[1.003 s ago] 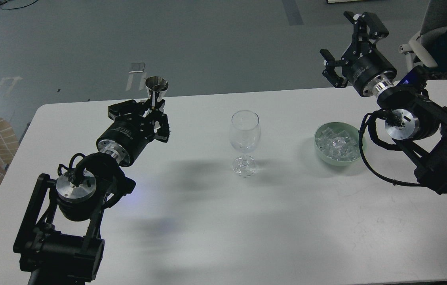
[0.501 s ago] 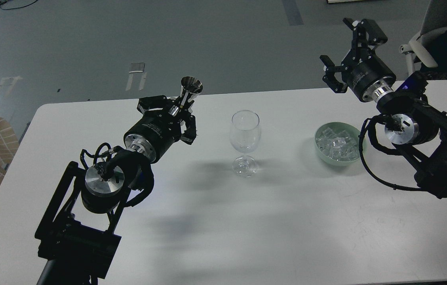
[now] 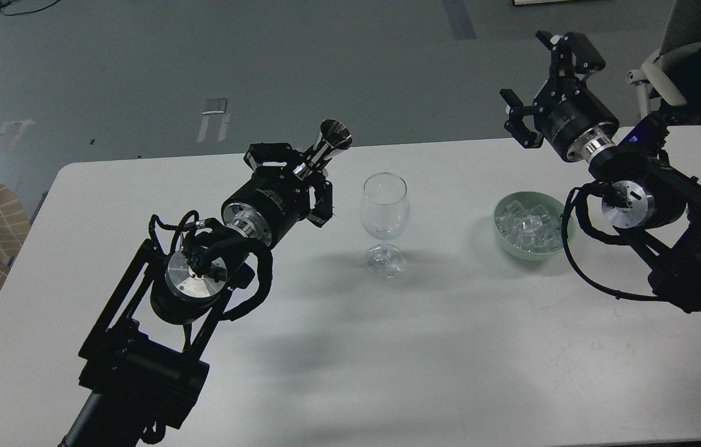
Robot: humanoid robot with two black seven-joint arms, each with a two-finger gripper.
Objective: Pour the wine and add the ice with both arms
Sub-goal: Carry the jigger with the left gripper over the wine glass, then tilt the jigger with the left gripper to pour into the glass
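No lettering is showing clearly enough to read anywhere in the head view. The black cylindrical body of the left hand [image 3: 300, 177] is carrying a line of small pale print along its side — too blurred to make out. The black cylindrical body of the right hand [image 3: 539, 84] is showing a similar faint strip of print, equally illegible.
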